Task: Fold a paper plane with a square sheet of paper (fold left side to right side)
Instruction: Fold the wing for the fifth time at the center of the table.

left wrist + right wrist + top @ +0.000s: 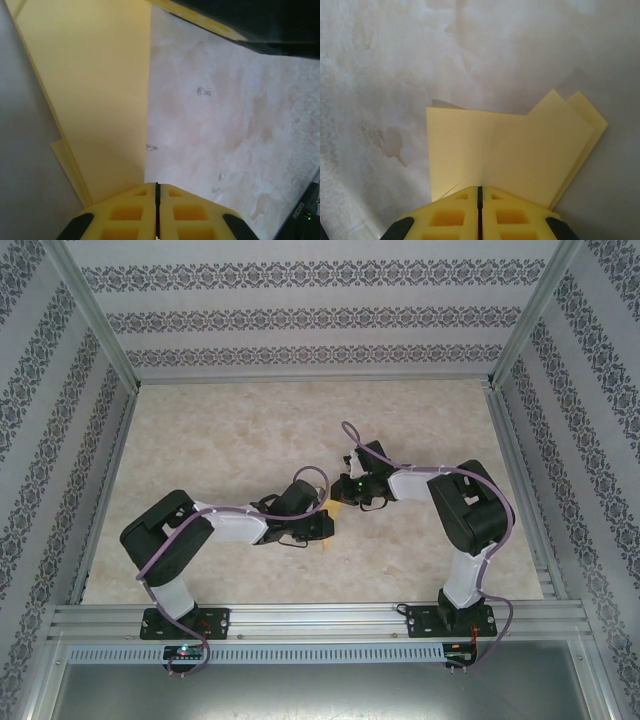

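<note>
Closed right gripper (479, 195) sits over layered paper (510, 150), barely visible overhead.

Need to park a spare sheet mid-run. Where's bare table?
Crowded: centre, where left tool and right tool meet at the paper. Bare: far half of the table beyond them, and the near strip between left arm and right arm.

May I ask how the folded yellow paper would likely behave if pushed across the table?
Probably light and floppy: the folded yellow paper is thin, its layered flaps offset at one corner. It likely slides easily on the smooth table, though an edge push may buckle or lift a flap.
</note>
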Controlling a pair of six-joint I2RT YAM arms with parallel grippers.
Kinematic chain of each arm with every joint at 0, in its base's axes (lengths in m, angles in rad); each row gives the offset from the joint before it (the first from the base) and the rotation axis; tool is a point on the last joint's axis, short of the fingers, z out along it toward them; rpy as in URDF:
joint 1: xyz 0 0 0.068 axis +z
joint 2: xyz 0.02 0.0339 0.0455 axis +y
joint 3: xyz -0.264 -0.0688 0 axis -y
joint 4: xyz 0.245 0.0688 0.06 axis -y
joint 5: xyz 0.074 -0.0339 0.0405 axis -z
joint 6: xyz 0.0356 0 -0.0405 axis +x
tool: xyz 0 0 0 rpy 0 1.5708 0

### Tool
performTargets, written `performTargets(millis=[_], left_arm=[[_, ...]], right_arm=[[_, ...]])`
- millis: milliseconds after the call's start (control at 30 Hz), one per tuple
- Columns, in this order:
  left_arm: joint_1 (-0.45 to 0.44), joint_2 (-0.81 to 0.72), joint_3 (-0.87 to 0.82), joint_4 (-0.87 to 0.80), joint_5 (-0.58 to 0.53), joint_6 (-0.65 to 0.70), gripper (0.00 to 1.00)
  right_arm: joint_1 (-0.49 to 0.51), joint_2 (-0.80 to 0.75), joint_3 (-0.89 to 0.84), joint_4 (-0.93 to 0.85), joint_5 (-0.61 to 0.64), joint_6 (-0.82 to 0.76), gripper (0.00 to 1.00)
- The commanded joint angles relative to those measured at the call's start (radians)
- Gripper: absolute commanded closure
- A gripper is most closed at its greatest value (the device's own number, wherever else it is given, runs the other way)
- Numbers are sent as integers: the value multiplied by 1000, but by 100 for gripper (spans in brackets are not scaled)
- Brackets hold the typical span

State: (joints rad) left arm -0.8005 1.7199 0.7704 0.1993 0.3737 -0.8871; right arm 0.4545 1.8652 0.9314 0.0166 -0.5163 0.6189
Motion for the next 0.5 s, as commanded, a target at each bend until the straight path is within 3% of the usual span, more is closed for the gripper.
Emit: performTargets(millis=[0,333,467], left_arm=[[-18,-62,0,-40,26,25,86],[-20,-78,-8,-18,156,-31,82],[-24,-44,-8,-14,143,-40,82]], right_arm=[[4,38,18,-101,65,-40,92],[8,39,37,-147,80,-57,92],[10,46,42,-155,81,-60,92]])
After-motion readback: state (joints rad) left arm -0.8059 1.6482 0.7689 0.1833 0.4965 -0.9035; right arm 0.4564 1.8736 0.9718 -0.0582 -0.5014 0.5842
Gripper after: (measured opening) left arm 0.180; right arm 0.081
